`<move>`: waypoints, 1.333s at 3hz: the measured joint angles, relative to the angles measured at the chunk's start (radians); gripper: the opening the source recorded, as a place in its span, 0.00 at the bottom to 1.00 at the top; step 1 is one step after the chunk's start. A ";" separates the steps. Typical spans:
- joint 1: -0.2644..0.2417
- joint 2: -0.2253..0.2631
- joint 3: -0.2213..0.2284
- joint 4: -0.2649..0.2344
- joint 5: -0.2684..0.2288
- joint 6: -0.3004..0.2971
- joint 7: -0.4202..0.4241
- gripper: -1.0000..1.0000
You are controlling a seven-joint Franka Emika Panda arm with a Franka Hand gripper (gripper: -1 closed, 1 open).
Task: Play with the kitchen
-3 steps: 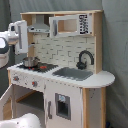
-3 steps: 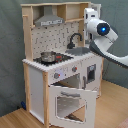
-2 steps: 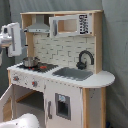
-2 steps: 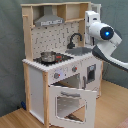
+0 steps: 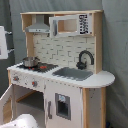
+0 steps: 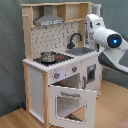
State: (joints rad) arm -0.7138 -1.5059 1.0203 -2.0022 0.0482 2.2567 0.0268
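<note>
Toy kitchen (image 5: 65,75) (image 6: 62,60): white and light wood, upright. Grey hood, black faucet, sink, small pot on stovetop. Windowed oven door hangs open in both exterior views.

We see the kitchen (image 5: 65,75) in white and pale wood, its hood (image 6: 49,19) grey, faucet (image 5: 85,59) black, backsplash (image 5: 57,50) brick-patterned white. Our white arm (image 6: 107,40) carries a blue light.
</note>
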 joint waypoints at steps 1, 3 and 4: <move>0.044 0.000 0.033 0.051 -0.069 -0.046 -0.010 1.00; 0.132 0.000 0.122 0.116 -0.216 -0.146 -0.012 1.00; 0.176 0.000 0.200 0.118 -0.268 -0.172 -0.011 1.00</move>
State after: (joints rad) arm -0.5379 -1.5060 1.2207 -1.8839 -0.2201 2.0852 0.0158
